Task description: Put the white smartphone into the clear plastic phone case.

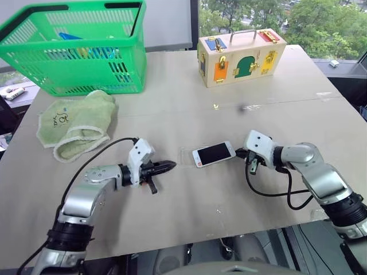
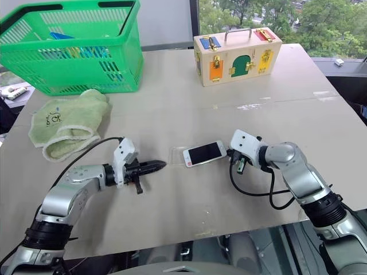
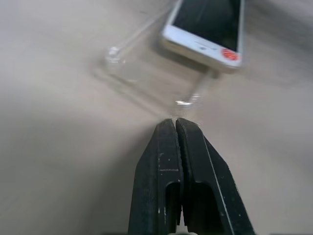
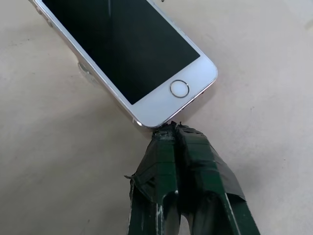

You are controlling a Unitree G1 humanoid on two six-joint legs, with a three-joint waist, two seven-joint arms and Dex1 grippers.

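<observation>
2 grippers, both with fingers pressed shut and holding nothing, sit at opposite ends of the job. The phone (image 1: 213, 153) lies flat, screen up, near the middle of the table (image 1: 189, 217), its long axis running roughly left-right with a slight tilt. The right gripper (image 4: 175, 128) has its closed tip touching or just short of the home-button end, pointing along that axis, so it looks set to push lengthwise toward the left. The case (image 3: 146, 83) lies flat under and past the phone's other end, which already overlaps it; its free end reaches toward the left gripper (image 3: 175, 121), whose tip is just beside the case's near corner and looks placed to brace it. The right arm is nearer the phone, the left nearer the case. Materials: the phone is rigid and glossy, with a black glass face, white bezels and rounded corners; the case is a thin clear shell with a low rim, barely visible against the matte beige tabletop and probably light enough to skid. My read: the push must stay on axis or the phone will ride over the rim.
</observation>
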